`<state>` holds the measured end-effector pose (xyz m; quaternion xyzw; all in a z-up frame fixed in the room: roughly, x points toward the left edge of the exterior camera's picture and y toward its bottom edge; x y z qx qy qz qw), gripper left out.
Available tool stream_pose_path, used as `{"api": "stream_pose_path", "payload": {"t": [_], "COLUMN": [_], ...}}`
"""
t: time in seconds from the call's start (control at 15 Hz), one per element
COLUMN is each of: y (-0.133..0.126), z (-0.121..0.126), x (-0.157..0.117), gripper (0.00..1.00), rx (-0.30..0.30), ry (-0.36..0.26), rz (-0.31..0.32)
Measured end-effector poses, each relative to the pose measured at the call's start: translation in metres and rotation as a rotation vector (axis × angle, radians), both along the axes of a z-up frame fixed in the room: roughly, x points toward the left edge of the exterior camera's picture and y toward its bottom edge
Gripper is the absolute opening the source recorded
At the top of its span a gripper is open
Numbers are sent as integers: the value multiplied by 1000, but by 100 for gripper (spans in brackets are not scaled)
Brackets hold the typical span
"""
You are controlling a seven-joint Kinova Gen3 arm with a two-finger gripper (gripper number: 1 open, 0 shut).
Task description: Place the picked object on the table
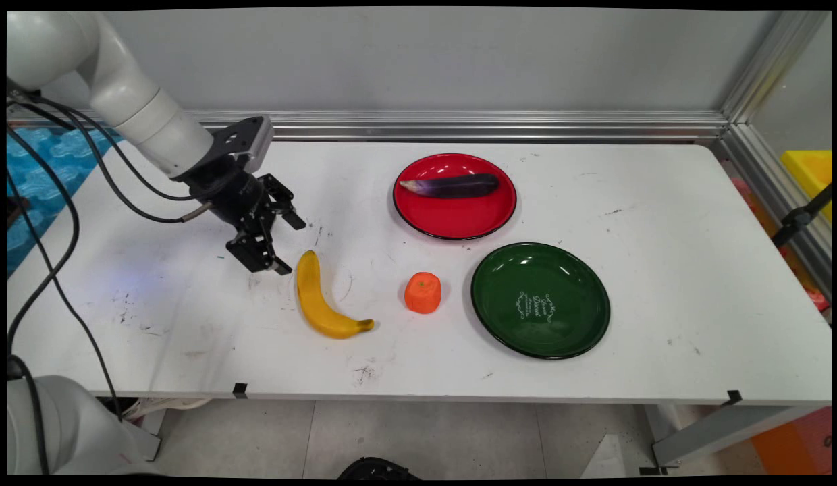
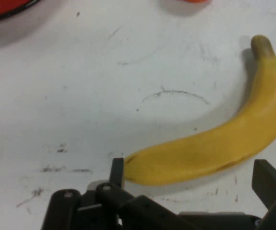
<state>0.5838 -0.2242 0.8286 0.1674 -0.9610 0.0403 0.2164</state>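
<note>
**Spread gripper set beside the banana's upper end**

The banana (image 1: 322,302) is seen lying flat on the white table (image 1: 661,202), curved, with its dark-tipped end pointing right toward the front and its other end pointing toward the wall. In the hand view the banana (image 2: 214,148) is framed between the two fingers, one fingertip (image 2: 117,171) standing just at its blunt end and the other well off to the right.

Just right of the banana, a small orange fruit (image 1: 422,292) is placed upright, apart from it. Next to that fruit on the right, a green plate (image 1: 580,331) with white lettering at its centre is set.

Slightly farther back and to the left, the black gripper (image 1: 287,246) is held low over the table just beside the banana's upper end; its fingers are spread apart and nothing is pinched.

Farthest back, a red plate (image 1: 459,219) is found, and a dark purple eggplant (image 1: 452,185) is laid across its far half.
</note>
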Motion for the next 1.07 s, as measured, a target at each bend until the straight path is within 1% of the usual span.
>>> {"api": "stream_pose_path", "payload": {"t": [0.33,0.6,0.8,1.07], "y": [-7,-20,-37,-69], "z": [3,10,22,38], "x": [6,2,-9,-35], "gripper": [100,100,100,100], "rx": [-6,-20,-47,-93], "ry": [-2,12,40,99], "rz": [9,22,34,61]}}
